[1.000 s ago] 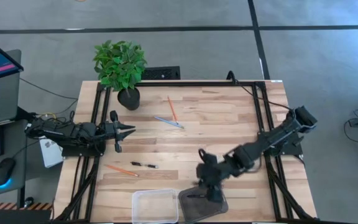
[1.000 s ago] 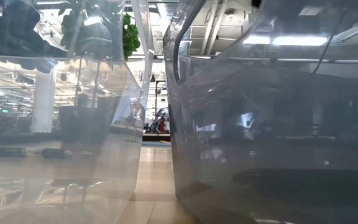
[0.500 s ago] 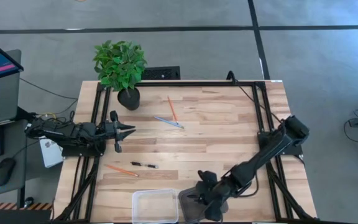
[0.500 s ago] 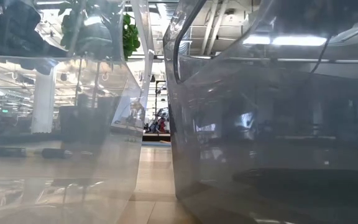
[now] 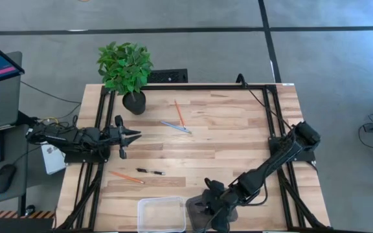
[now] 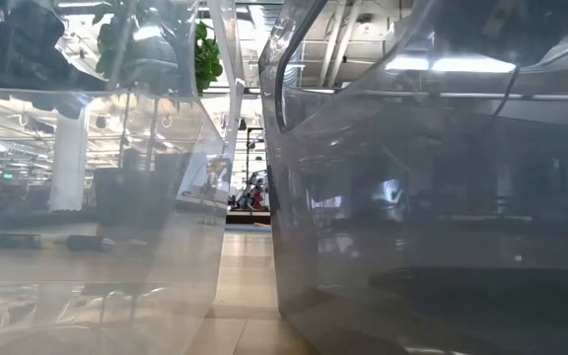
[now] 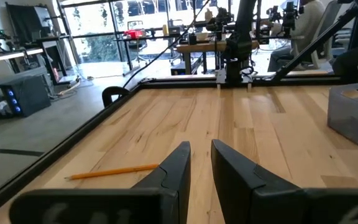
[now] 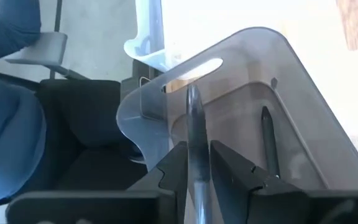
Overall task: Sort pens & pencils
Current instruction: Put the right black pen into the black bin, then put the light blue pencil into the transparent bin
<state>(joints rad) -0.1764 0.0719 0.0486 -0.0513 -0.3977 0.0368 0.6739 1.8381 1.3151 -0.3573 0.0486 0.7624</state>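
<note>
My right gripper [image 5: 212, 210] [image 8: 197, 146] hangs over the dark translucent bin [image 5: 232, 208] at the near edge, shut on a dark pen [image 8: 193, 115]. A second dark stick [image 8: 267, 140] lies on that bin's floor. Another black pen [image 5: 149, 171] lies flat on the table beside an orange pencil [image 5: 127, 177] [image 7: 114, 171]. Farther off lie a blue-grey pencil [image 5: 175, 127] and a second orange pencil [image 5: 179, 112]. My left gripper [image 5: 131, 134] [image 7: 201, 158] waits at the left edge, slightly open, touching nothing. My right gripper pinches the dark pen's shaft [image 8: 196, 155] between its two fingers. The pen runs along the fingers and sticks out well past their tips. The fingers slant down toward the near edge. The pen is lifted clear above the dark bin's floor.
A clear bin [image 5: 162, 213] [image 6: 87, 197] stands just left of the dark bin [image 6: 442, 197] at the near edge. A potted plant [image 5: 126, 68] sits at the far left corner. Black frame rails run along both table sides. Bare wood fills the middle.
My right gripper, still shut on the pen, has moved toward the near edge and down, from the table just beyond the dark bin to a place over it. Most of that travel came first, and then it nearly settled. The left arm has kept still.
</note>
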